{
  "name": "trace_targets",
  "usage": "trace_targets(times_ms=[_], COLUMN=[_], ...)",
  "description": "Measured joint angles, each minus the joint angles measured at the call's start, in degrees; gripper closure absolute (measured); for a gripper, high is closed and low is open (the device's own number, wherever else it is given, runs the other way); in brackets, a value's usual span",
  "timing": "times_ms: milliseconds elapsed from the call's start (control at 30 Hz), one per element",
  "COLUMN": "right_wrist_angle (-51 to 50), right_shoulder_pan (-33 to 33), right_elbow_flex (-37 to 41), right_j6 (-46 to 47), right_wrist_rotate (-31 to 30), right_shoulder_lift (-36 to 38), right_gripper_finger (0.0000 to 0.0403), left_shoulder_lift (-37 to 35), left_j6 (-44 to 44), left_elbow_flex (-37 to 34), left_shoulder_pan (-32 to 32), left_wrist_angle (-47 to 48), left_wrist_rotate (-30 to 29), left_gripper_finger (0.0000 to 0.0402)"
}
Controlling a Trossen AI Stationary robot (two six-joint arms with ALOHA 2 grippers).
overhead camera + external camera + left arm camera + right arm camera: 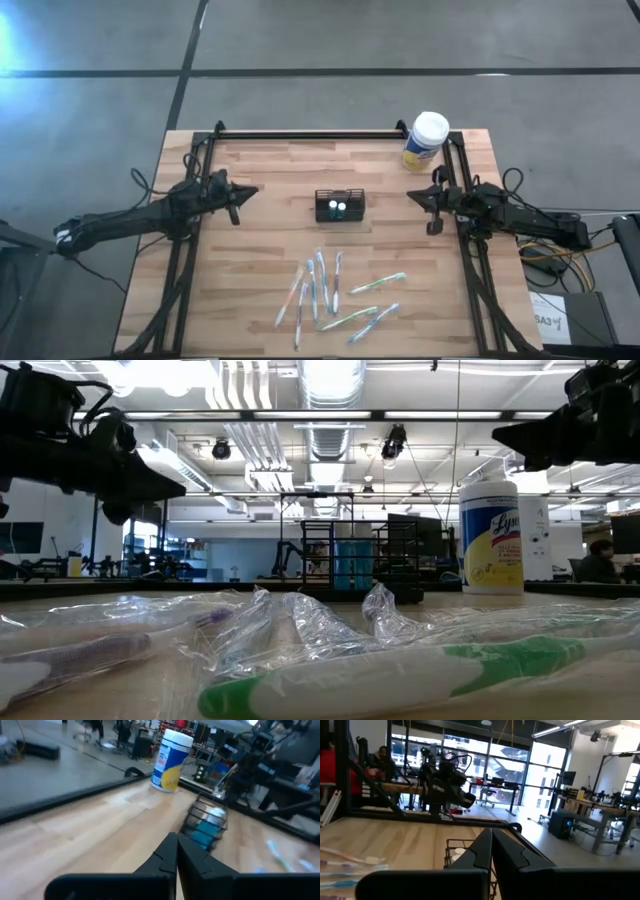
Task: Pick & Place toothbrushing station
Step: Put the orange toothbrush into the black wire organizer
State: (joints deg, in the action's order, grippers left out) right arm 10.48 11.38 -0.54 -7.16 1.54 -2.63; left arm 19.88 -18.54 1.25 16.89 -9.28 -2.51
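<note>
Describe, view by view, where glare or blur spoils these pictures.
High view: bright glare in the upper-left corner, on the floor. Low view: ceiling lights blow out; the plastic-wrapped green-and-white toothbrush up close is blurred. Left wrist view: the small black mesh-sided holder looks soft.

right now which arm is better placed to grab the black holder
Roughly even, slight edge to the right. The toothbrushing station sits mid-table between both shut grippers; the right gripper looks marginally nearer than the left gripper.
</note>
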Motion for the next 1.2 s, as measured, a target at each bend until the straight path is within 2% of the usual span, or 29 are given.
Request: trace_targets(times_ms=[67,100,233,367,500,633,733,867,1033,1200], right_wrist_angle=[-0.6,-0.8,-1.1,-1.5,-2.9,-3.3,-3.4,-3.5,-4.6,-4.4], right_shoulder_pan=[0.0,0.0,0.0,0.0,0.0,0.0,0.0,0.0,0.0,0.0], right_elbow_flex=[0.0,0.0,0.0,0.0,0.0,0.0,0.0,0.0,0.0,0.0], right_j6=[-0.1,0.0,-0.1,-0.2,-0.5,-0.5,-0.5,-0.4,-0.1,2.5], right_wrist_rotate=[0.0,0.0,0.0,0.0,0.0,0.0,0.0,0.0,0.0,0.0], right_shoulder_lift=[0.6,0.7,0.7,0.7,0.7,0.7,0.7,0.2,0.2,0.2], right_gripper_finger=[0.0394,0.0394,0.0394,0.0394,0.0394,0.0394,0.0394,0.0394,0.0394,0.0394], left_shoulder_lift=[1.3,2.2,8.1,16.8,26.6,36.1,42.6,52.0,62.2,70.7], left_j6=[-0.6,-0.6,-0.8,-4.9,-14.3,-23.7,-28.5,-36.6,-39.6,-43.4], left_elbow_flex=[2.6,4.2,13.5,25.7,38.2,45.7,49.1,50.9,54.2,60.0], left_shoulder_pan=[-3.4,-5.7,-16.5,-26.2,-31.4,-34.2,-35.3,-37.5,-40.7,-42.4], left_wrist_angle=[-0.4,-0.2,6.3,18.0,32.2,39.5,39.4,40.1,39.7,39.4], left_wrist_rotate=[0.5,-1.0,-13.0,-23.5,-28.6,-27.7,-25.2,-27.0,-22.7,-15.2], left_gripper_finger=[0.0398,0.0398,0.0399,0.0400,0.0398,0.0395,0.0396,0.0389,0.0344,0.0272])
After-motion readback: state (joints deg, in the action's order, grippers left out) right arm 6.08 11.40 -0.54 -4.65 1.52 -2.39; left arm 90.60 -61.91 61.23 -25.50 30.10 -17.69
